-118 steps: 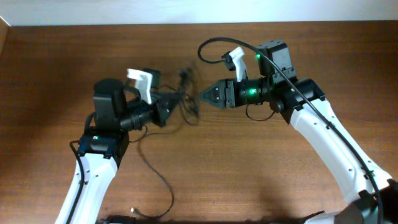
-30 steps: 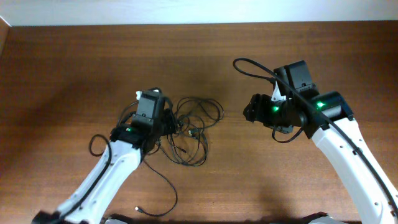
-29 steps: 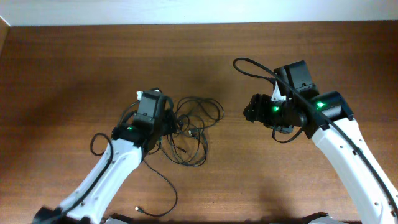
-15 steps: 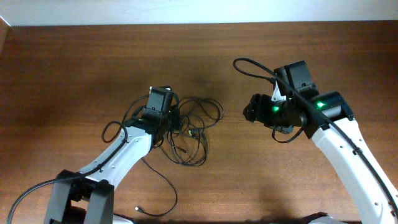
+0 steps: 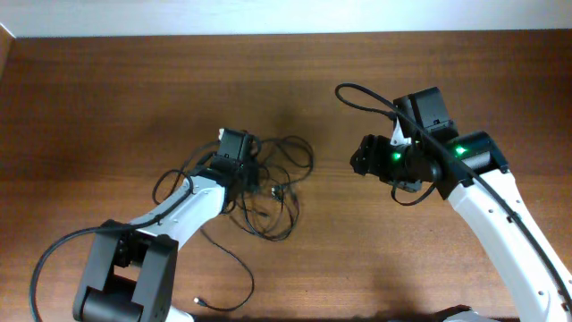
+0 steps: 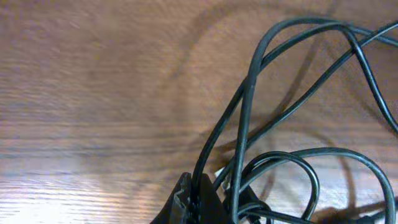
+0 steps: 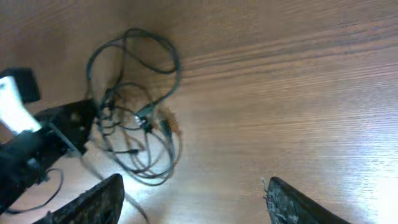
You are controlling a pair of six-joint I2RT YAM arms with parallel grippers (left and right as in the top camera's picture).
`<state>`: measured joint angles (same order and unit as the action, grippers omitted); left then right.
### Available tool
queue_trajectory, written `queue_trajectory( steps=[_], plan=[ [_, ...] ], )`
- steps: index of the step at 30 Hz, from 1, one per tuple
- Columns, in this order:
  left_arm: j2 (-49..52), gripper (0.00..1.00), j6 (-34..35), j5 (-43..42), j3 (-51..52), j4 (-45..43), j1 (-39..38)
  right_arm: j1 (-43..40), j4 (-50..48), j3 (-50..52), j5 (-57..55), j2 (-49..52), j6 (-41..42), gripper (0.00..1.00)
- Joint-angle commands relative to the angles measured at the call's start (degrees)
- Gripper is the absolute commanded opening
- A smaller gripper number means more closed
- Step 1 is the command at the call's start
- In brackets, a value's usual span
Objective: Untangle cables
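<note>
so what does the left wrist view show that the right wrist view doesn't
Left wrist only: a close-up of the left gripper shut on a few strands of the cables, right at its fingertips. Right wrist only: the whole tangled bundle spread out, the left arm reaching into its edge, and the right gripper open, holding nothing, well apart from the bundle. Both: the thin black cables lying on the wooden table.

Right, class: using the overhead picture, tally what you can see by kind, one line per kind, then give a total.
robot arms: 2 (left arm, right arm)
tangled bundle of thin black cables: 1 (the separate strands in it cannot be counted)
wooden table: 1
total: 4
</note>
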<state>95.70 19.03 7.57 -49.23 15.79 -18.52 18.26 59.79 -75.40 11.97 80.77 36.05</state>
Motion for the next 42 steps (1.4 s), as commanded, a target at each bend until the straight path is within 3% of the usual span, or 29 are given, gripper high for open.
queue_trajectory(
  steps=[1,8,11,14,17,22,25,31,32,34,36,37,38,42],
  plan=[
    [-4.5,0.00,-0.3,1.5,-2.7,0.7,0.2,0.2,0.8,0.3,-3.1,1.5,0.1,0.73],
    [-25.1,0.00,1.3,-17.2,-3.9,2.4,2.5,1.3,-4.0,0.5,18.2,4.2,-6.2,0.77],
    [-29.7,0.00,5.3,-23.4,-3.9,3.3,4.4,2.0,-8.0,0.6,26.7,4.4,-11.3,0.77],
    [-30.7,0.00,6.4,-29.0,-3.9,2.9,4.8,4.8,-12.5,0.6,28.5,4.4,-11.8,0.77],
    [-30.7,0.00,9.8,-29.5,-3.9,2.7,4.8,7.9,-15.7,0.6,27.9,5.5,-9.5,0.77],
    [-30.7,0.00,9.8,-31.6,-3.9,2.2,4.8,11.3,-21.7,0.6,27.5,12.2,-1.6,0.76],
    [-30.7,0.00,9.8,-31.6,-3.9,2.2,4.8,12.4,-25.4,0.6,34.4,17.4,-0.9,0.76],
    [-30.7,0.00,9.9,-31.6,-3.9,1.8,4.8,15.0,-33.2,0.6,32.5,22.6,7.7,0.71],
    [-30.7,0.00,9.9,-31.6,-3.9,1.8,4.8,15.6,-33.7,0.6,31.3,23.1,10.3,0.68],
    [-30.7,0.00,11.3,-31.6,-3.9,1.6,4.8,17.3,-36.9,0.7,28.3,25.4,15.9,0.30],
    [-30.7,0.00,12.8,-31.6,-3.9,1.4,4.8,18.6,-41.1,1.2,29.1,27.3,18.6,0.16],
    [-30.7,0.00,13.3,-31.5,-3.9,1.2,4.8,19.3,-43.9,1.4,30.5,28.4,20.6,0.04],
    [-30.7,0.00,13.4,-31.6,-3.9,1.2,5.3,19.3,-45.9,1.7,31.2,29.6,24.2,0.04],
    [-32.3,0.00,13.3,-31.6,-3.9,1.5,10.3,15.1,-40.5,2.9,20.6,29.7,22.0,0.04]
  ],
)
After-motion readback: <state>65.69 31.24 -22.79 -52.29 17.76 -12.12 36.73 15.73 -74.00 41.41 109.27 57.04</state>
